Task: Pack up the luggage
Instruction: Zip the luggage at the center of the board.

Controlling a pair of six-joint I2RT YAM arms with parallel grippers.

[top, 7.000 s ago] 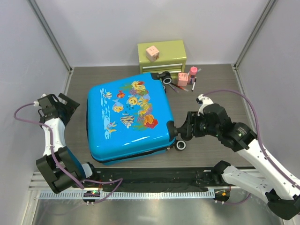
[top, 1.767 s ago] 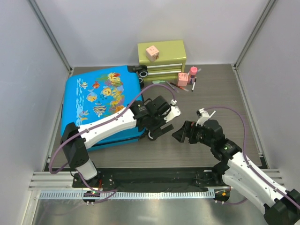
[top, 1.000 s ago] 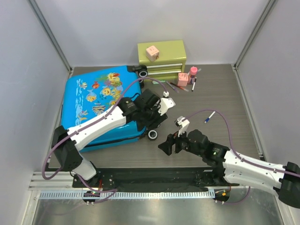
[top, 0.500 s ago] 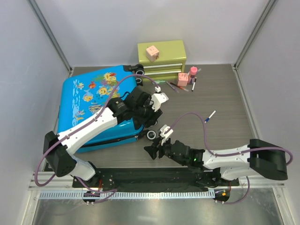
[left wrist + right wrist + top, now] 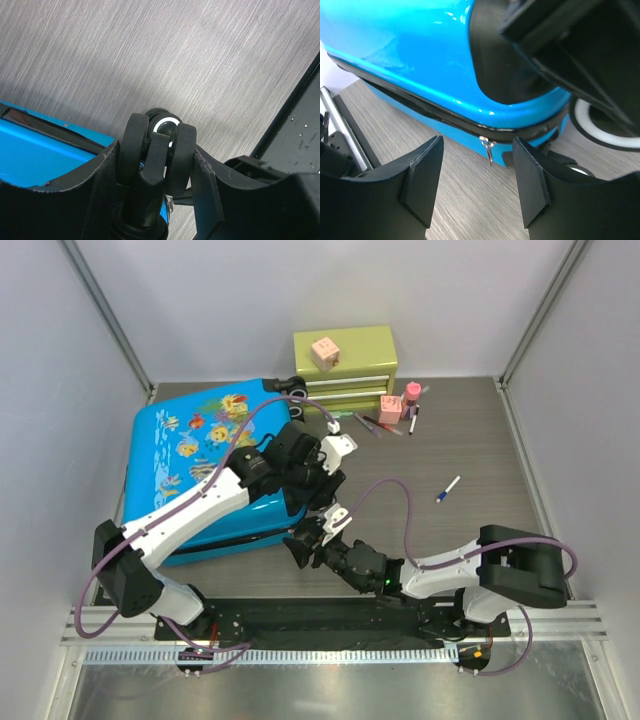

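Note:
The luggage [image 5: 200, 465], a bright blue hard-shell case with fish print, lies closed on the left of the table. My left arm reaches over it, and my left gripper [image 5: 318, 505] is at its near right corner. In the left wrist view, the left gripper [image 5: 156, 167] is shut on the luggage's black double wheel [image 5: 160, 142], with blue shell [image 5: 45, 162] beside it. My right gripper [image 5: 300, 540] is held above the table at that same corner. It stands open [image 5: 477, 185], facing the zipper seam, and a small metal zipper pull [image 5: 488, 149] hangs just ahead between the fingers, untouched.
A green drawer chest [image 5: 345, 365] with a pink cube [image 5: 324, 351] on top stands at the back. Pink bottles and pens [image 5: 400, 405] lie beside it. A loose pen [image 5: 447, 488] lies on the right. A black rail [image 5: 330, 615] runs along the near edge.
My right gripper has moved left above the table to the luggage's near right corner, its jaws narrowing a little. The left gripper has closed on the wheel, and the luggage has shifted slightly left.

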